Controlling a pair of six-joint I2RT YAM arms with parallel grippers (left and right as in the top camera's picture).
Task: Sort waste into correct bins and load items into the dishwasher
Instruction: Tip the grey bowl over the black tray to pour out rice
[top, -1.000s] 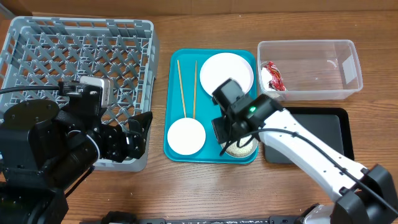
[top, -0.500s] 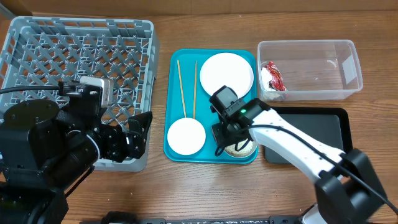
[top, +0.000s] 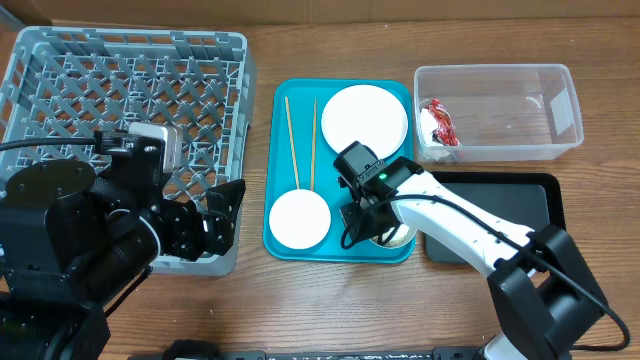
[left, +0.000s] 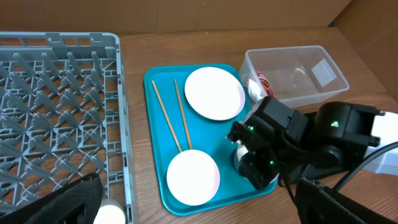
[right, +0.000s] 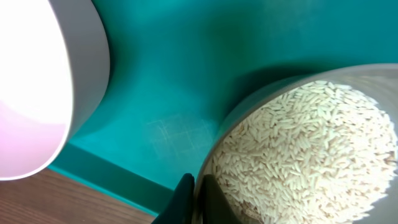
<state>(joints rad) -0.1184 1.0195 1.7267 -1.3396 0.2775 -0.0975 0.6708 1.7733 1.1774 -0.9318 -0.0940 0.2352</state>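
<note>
right gripper: clamped on rim of small round pale greenish-white bowl holding white rice-like grains | left gripper: jaws wide apart

dish rack: 1 | teal tray: 1 | chopsticks: 2 | plate: 1 | bowls: 2, the rice bowl at the right gripper, the empty bowl just left of it | grain heap: 1 | clear tub: 1 | wrapper: 1 | black tray: 1
</note>
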